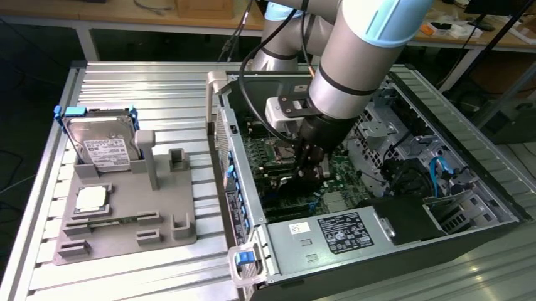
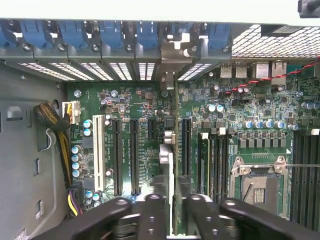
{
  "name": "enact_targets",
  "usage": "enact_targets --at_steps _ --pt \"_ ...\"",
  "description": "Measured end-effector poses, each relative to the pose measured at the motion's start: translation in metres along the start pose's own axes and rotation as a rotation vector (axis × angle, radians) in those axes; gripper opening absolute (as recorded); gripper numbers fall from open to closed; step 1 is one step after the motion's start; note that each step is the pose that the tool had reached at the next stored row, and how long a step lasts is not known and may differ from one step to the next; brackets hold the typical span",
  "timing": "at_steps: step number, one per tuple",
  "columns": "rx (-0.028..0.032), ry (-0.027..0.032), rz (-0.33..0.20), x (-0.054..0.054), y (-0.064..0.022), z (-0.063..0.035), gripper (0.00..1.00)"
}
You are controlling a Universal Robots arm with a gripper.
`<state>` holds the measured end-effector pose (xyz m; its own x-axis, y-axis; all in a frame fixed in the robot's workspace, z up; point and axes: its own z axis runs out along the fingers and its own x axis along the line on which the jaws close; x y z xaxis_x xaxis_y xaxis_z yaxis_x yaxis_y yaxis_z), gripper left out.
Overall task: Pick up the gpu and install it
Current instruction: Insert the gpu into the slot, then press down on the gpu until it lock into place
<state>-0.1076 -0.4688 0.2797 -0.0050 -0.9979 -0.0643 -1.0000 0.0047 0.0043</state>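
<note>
The gpu [image 2: 167,160] shows edge-on in the wrist view. It stands upright over the green motherboard [image 2: 125,105] among the long black slots, its silver bracket [image 2: 172,57] against the case's rear wall. My gripper [image 2: 171,202] is reached down into the open computer case [image 1: 469,163], with its black fingers [image 2: 150,210] close against both sides of the card's top edge. In the exterior view the gripper [image 1: 305,179] hangs low over the board, and the card is mostly hidden behind it.
Outside the case on the exterior view's left, a grey holder [image 1: 125,235] carries a silver hard drive [image 1: 100,147] in a blue frame and a small square chip [image 1: 90,199]. A power supply [image 1: 343,232] fills the case's near corner. Cable bundles [image 2: 57,125] lie beside the board.
</note>
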Motion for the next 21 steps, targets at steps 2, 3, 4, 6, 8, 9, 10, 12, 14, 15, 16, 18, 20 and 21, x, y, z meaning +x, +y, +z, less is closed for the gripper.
enact_targets --at_steps 2,3,4,6,8,9,10,12,14,15,16,18,20,21 --pt "0.0000 0.0000 0.000 0.000 0.0000 0.0000 0.14" --pt "0.0000 0.0000 0.000 0.000 0.0000 0.0000 0.11" --pt "0.0000 0.0000 0.000 0.000 0.0000 0.0000 0.11" --pt "0.0000 0.0000 0.000 0.000 0.0000 0.0000 0.11" --pt "0.0000 0.0000 0.000 0.000 0.0000 0.0000 0.11" --pt "0.0000 0.0000 0.000 0.000 0.0000 0.0000 0.11" --pt "0.0000 0.0000 0.000 0.000 0.0000 0.0000 0.11" --pt "0.0000 0.0000 0.000 0.000 0.0000 0.0000 0.11" --pt "0.0000 -0.0001 0.000 0.000 0.0000 0.0000 0.11" --pt "0.0000 0.0000 0.000 0.000 0.0001 0.0000 0.11" --pt "0.0000 0.0001 0.000 0.000 0.0011 -0.0001 0.11" --pt "0.0008 0.0000 0.000 0.000 0.0077 0.0000 0.11" --pt "0.0020 0.0000 0.000 0.000 0.0129 0.0000 0.11" --pt "0.0029 0.0000 0.000 0.000 0.0168 0.0001 0.11"
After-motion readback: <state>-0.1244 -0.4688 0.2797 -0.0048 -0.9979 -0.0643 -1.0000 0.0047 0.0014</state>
